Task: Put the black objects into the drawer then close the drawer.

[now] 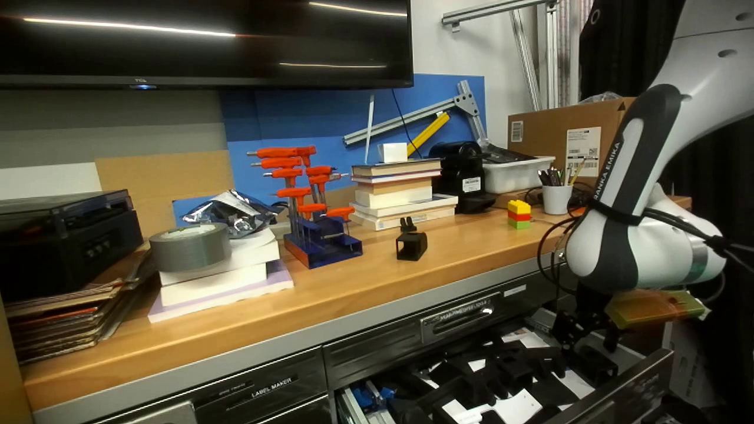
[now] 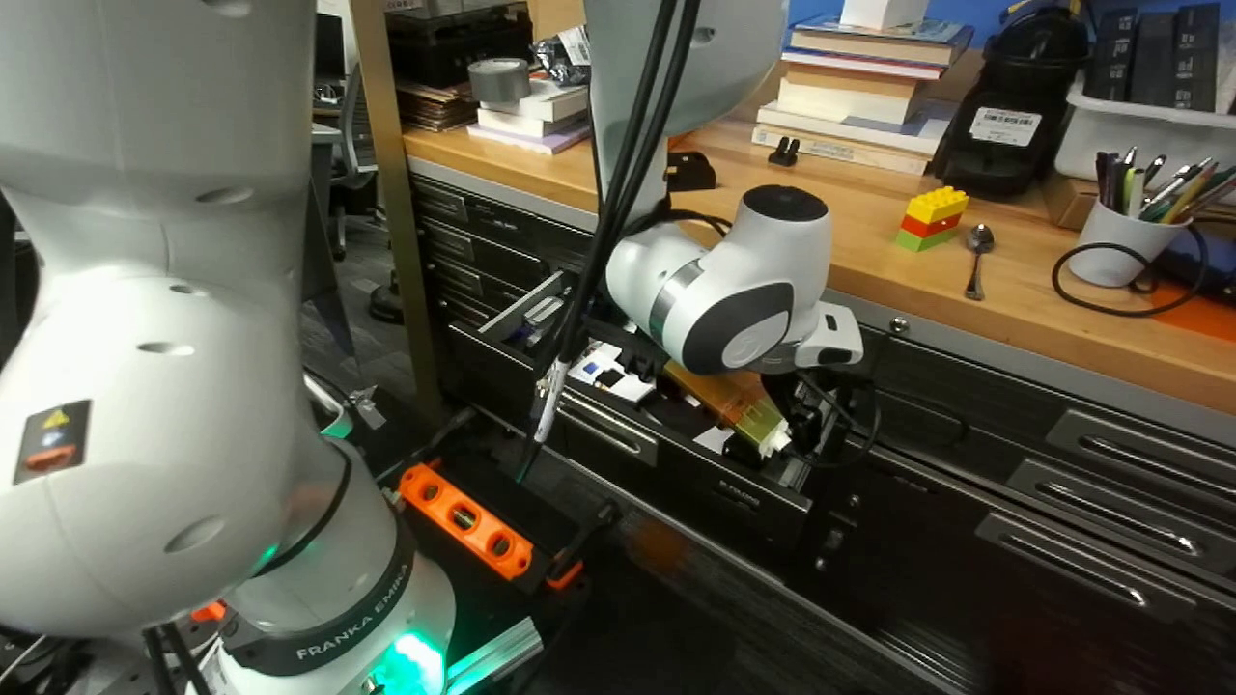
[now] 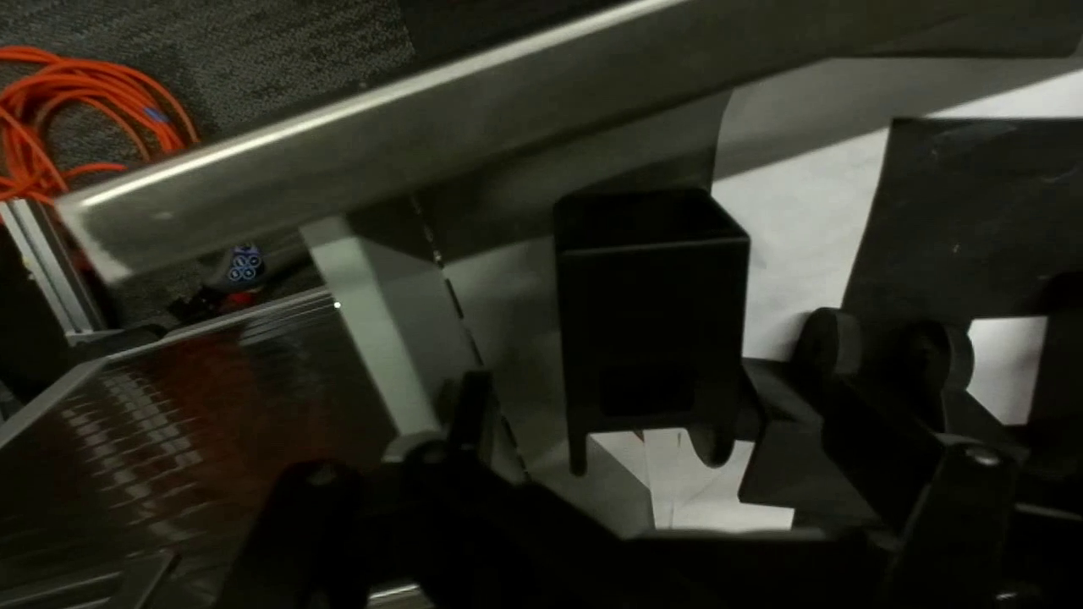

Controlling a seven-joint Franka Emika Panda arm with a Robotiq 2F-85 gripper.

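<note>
The drawer (image 1: pixel 624 386) is pulled out below the tabletop, with several black objects and white sheets inside. Over its far right end in an exterior view, my gripper (image 1: pixel 589 338) points down with its jaws spread. In the wrist view a hollow black block (image 3: pixel 651 330) sits in the drawer between my fingers (image 3: pixel 470 414). A gap shows on its left side; contact on its right is too dark to tell. Two black objects rest on the tabletop: a hollow block (image 1: pixel 411 246) and a small two-pronged piece (image 2: pixel 784 152). The arm partly covers that tabletop block in an exterior view.
The wooden tabletop edge (image 1: pixel 353 306) overhangs the drawer. On the table stand a red-handled hex key rack (image 1: pixel 321 241), stacked books (image 1: pixel 400 200), toy bricks (image 2: pixel 932 217), a spoon (image 2: pixel 977 256) and a pen cup (image 2: pixel 1125 241). Cables hang along the arm.
</note>
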